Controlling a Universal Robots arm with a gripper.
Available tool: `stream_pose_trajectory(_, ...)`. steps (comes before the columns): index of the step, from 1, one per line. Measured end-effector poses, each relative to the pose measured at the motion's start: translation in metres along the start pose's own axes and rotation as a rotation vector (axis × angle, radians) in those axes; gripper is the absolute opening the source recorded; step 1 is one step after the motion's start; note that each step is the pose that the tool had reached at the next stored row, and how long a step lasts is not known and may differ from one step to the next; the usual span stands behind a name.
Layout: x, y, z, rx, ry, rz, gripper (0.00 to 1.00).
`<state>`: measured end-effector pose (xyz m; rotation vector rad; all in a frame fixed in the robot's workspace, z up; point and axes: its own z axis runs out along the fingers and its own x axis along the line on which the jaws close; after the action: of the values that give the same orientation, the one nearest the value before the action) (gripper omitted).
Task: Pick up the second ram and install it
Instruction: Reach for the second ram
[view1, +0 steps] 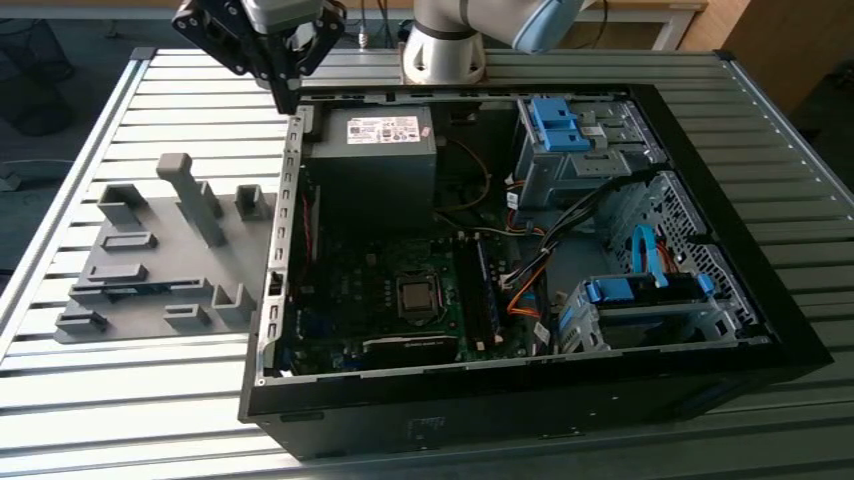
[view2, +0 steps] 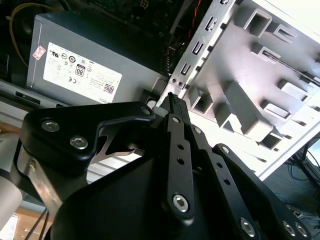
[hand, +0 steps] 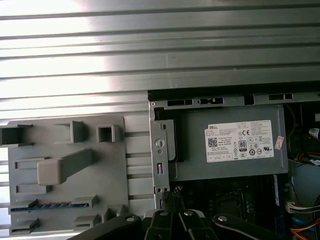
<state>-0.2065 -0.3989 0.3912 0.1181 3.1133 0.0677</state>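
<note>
Exterior view: gripper (view1: 286, 100) being held closed, empty, above case (view1: 534, 400) corner; 2nd ram (view1: 131, 292) being left in holder (view1: 160, 265) by bench (view1: 134, 400) edge; pickup, install undone.

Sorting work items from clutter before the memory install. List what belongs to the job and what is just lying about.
Job:
- claw, shut, near the case's corner
- second ram, lying in the grey holder tray
- memory slots on the motherboard

Just lying about:
- power supply
- blue drive brackets
- processor socket
</note>
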Motion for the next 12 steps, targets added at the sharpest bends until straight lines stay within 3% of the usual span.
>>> stream_pose_trajectory(12, 0.0079, -0.0006, 0.0002, 0.0001, 0.0004, 0.0, 0.11)
